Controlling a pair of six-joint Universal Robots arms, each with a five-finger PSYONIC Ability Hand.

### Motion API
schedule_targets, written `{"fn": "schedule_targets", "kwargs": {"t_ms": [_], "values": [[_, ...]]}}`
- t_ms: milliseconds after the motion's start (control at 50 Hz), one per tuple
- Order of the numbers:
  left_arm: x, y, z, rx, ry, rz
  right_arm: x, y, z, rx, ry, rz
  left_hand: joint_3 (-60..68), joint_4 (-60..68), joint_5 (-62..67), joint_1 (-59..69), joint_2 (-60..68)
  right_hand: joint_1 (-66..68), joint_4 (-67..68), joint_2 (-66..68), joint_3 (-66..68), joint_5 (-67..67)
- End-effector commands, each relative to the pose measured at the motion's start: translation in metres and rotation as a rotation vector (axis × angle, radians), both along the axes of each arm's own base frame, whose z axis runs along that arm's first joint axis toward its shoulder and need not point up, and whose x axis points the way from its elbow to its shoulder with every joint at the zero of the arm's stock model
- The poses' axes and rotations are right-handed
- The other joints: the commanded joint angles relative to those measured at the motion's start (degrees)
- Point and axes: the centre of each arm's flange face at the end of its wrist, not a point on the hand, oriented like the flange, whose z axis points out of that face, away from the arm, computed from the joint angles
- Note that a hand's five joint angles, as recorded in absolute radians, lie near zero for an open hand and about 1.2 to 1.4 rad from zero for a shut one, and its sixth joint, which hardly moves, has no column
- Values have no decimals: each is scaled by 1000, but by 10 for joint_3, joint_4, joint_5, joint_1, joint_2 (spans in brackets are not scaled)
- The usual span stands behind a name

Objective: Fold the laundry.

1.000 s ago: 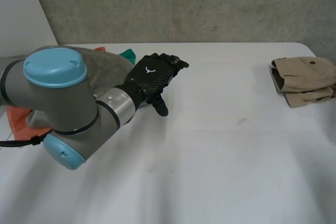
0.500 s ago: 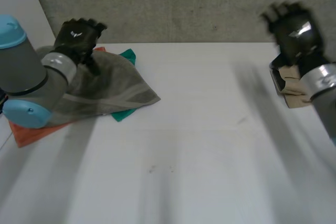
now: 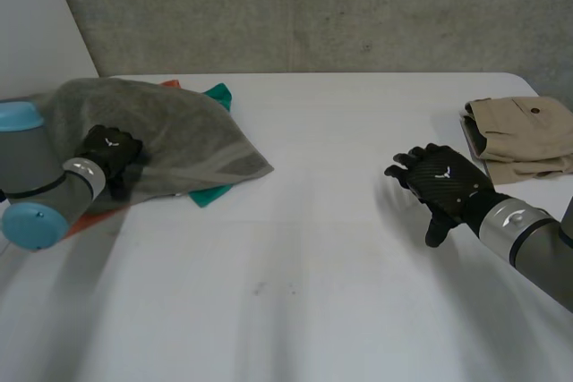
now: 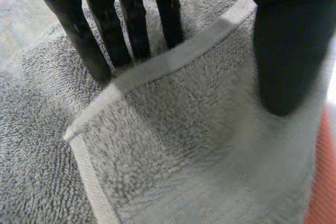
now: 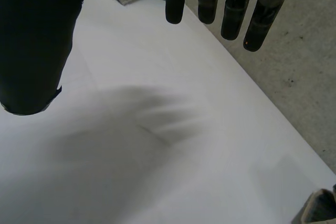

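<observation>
Left hand (image 3: 107, 151): lowered since earlier, pressing grey terry towel (image 3: 179, 131), fingers (image 4: 79, 30) straight, gripping nothing.
Right hand (image 3: 445, 181): hovering spread, empty.
Risk: possibly pinching both towel layers, dragging pile.

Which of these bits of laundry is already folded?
The tan garment near the right hand, in neat layers. The grey towel, green cloth and orange cloth lie heaped together.

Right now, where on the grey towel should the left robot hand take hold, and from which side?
Take the grey towel by its flat woven hem, near the free corner. That edge lies folded back on top, just at the fingertips of the left robot hand, so coming from above and pinching the band against the thumb looks most secure.
</observation>
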Motion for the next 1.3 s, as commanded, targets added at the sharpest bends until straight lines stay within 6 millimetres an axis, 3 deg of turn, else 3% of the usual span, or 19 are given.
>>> {"fn": "schedule_targets", "kwargs": {"t_ms": [20, 160, 220, 240, 300, 320, 380, 440, 500, 520, 560, 640, 720, 760, 780, 940, 1100, 1260, 1300], "values": [[-1, -7, -1, -46, 4, -2, -1, -1, -2, 8, -5, -6, 452, 450, 453, 428, 442, -12, -33, -25, -20, -34], [-11, -5, 11, -93, -35, -21, -4, -3, -2, 8, -5, -18, 485, 483, 486, 461, 475, -12, -33, -25, -20, -34], [-34, 3, 52, -198, -4, -57, -5, -5, 1, -2, -5, -32, 485, 483, 486, 461, 475, -12, -33, -25, -20, -34], [-48, 12, 84, -276, 44, -83, -6, -6, 1, -5, -3, -38, 485, 483, 486, 461, 475, -12, -33, -25, -20, -34], [-69, 29, 127, -375, 158, -117, -9, -10, 5, -17, 3, -84, 485, 483, 486, 461, 475, -12, -33, -25, -20, -34], [-85, 45, 155, -428, 255, -148, -11, -13, 6, -23, 4, -114, 485, 483, 486, 461, 475, -12, -33, -25, -20, -34], [-113, 77, 189, -453, 436, -214, -15, -17, 14, -46, -3, -165, 485, 483, 486, 461, 475, -12, -33, -25, -20, -34], [-143, 115, 206, -409, 595, -312, -17, -21, 23, -78, -35, -200, 485, 483, 486, 461, 475, -12, -33, -25, -20, -34], [-173, 150, 203, -337, 678, -413, -18, -23, 30, -88, -67, -222, 485, 483, 486, 461, 475, -12, -33, -25, -20, -34], [-194, 174, 198, -287, 712, -480, -19, -23, 33, -88, -91, -232, 485, 483, 486, 461, 475, -12, -33, -25, -20, -34], [-220, 203, 178, -211, 720, -554, -19, -24, 36, -88, -107, -237, 485, 483, 486, 461, 475, -12, -33, -25, -20, -34], [-253, 233, 143, -117, 722, -639, -34, -34, 41, -92, -132, -290, 485, 483, 486, 461, 475, -12, -33, -25, -20, -34], [-272, 245, 124, -65, 800, -678, -40, -38, 42, -96, -138, -310, 460, 458, 461, 436, 450, -12, -33, -25, -20, -34], [-278, 243, 118, -28, 863, -680, -41, -39, 43, -97, -138, -311, -128, -129, -127, -152, -137, -12, -33, -25, -20, -34], [-278, 243, 119, -29, 874, -675, -41, -39, 43, -97, -138, -311, -202, -204, -201, -226, -212, -12, -33, -25, -20, -34], [-265, 227, 127, -69, 852, -634, -41, -40, 45, -100, -137, -306, -200, -201, -199, -224, -209, -12, -33, -25, -20, -34], [-195, 167, 140, -224, 637, -452, -34, -26, 37, -24, -99, -261, -196, -198, -195, -220, -206, -12, -33, -25, -20, -34], [-135, 117, 96, -217, 246, -294, 6, 21, 43, 70, -54, -73, -196, -198, -195, -220, -206, -12, -33, -25, -20, -34], [-129, 109, 84, -200, 187, -278, 14, 27, 42, 73, -52, -44, -200, -201, -199, -224, -209, -12, -33, -25, -20, -34]]}}
